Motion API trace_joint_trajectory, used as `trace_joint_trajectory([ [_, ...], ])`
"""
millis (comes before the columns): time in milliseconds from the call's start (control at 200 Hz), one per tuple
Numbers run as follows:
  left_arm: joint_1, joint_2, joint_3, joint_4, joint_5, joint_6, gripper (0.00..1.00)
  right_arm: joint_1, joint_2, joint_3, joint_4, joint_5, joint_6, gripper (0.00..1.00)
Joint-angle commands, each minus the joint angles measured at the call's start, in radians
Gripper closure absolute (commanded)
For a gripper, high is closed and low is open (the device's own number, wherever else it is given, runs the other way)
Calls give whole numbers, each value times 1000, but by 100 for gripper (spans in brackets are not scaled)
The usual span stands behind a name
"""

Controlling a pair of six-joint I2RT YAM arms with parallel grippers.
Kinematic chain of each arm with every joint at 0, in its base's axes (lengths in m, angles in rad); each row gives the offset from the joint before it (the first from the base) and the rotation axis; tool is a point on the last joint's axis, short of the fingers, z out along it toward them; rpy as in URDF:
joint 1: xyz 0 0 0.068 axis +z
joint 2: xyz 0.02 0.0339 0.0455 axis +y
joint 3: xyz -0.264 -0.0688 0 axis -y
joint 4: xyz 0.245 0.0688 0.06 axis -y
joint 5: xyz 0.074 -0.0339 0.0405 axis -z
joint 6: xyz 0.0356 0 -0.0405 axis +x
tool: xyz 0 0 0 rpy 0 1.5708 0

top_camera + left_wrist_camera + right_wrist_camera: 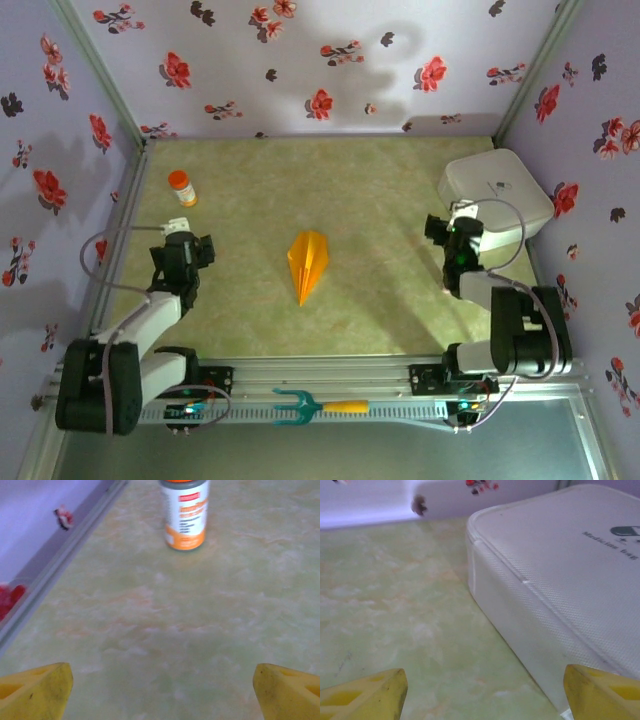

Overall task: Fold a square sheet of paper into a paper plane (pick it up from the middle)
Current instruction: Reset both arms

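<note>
One paper plane (308, 264): orange-yellow, folded into a narrow dart with a centre crease, laid flat on the desk (390, 190), its point turned toward the arm bases.
Plane's place: between the two hands and well apart from each, off to the right of the left hand and to the left of the right hand.
Left hand (161, 692): spread wide with nothing gripped. Its yellow fingers (37, 690) are seen at the two lower corners of the wrist view, with bare desk between them.
Ahead of left hand: an orange-capped bottle (184, 515) is stood upright, well clear of the fingertips and near the desk's left rail.
Right hand (482, 692): spread wide with nothing gripped, bare desk between its fingers.
Ahead of right hand: a white case (560, 580) lettered "Medicine bag" is laid flat, close to the right-side finger. Whether it is touched cannot be told.
Behind both hands: a teal fork (300, 407) with an orange handle is laid along the rail between the arm bases.
</note>
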Motion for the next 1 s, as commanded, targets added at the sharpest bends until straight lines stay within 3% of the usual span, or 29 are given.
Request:
trace_joint_trajectory([
  [0,10,80,-25,278,64,68,6,-1,186,-119,466,-104,-5,16],
  [40,17,101,-25,314,101,74,6,-1,193,-117,476,-88,-1,2],
  [105,27,144,-21,379,157,92,6,-1,99,-20,144,-21,30,1],
  [130,30,160,-22,405,175,101,6,-1,111,16,96,4,38,0],
  [190,32,186,1,403,209,144,6,-10,159,12,173,6,55,1],
  [250,36,212,29,382,240,169,5,-10,134,22,108,77,79,1],
  [400,38,253,46,407,259,218,5,-4,135,18,119,58,57,1],
  [480,43,334,-15,617,256,240,5,-4,145,14,147,57,54,1],
  [530,51,350,-32,658,195,198,5,-4,142,16,135,57,57,1],
  [615,80,440,-38,774,208,182,4,-4,141,19,129,56,57,1],
  [690,108,407,25,589,227,139,4,-4,140,18,130,55,56,1],
  [995,139,414,30,591,252,103,0,-4,141,21,127,48,54,1],
])
